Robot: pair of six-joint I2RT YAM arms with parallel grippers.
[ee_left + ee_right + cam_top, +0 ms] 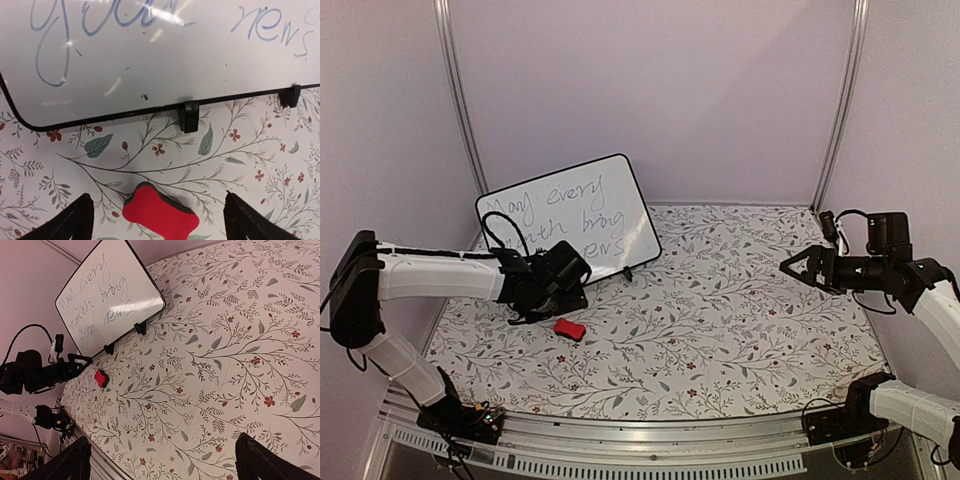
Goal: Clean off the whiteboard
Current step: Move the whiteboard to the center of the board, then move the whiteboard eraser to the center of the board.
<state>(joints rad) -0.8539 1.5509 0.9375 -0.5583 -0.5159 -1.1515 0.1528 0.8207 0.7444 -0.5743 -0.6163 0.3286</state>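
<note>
On a floral tablecloth [240,150], my left pincer [157,207] stands wide open and empty, the red eraser [160,216] lying loose below its fingers. The whiteboard [150,65], unwiped, leans just ahead. Next, I judge: grip eraser, lift, wipe.

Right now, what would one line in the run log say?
left pincer: open, empty | red eraser: loose on table before whiteboard | whiteboard: writing unerased | right pincer: open, empty
</note>
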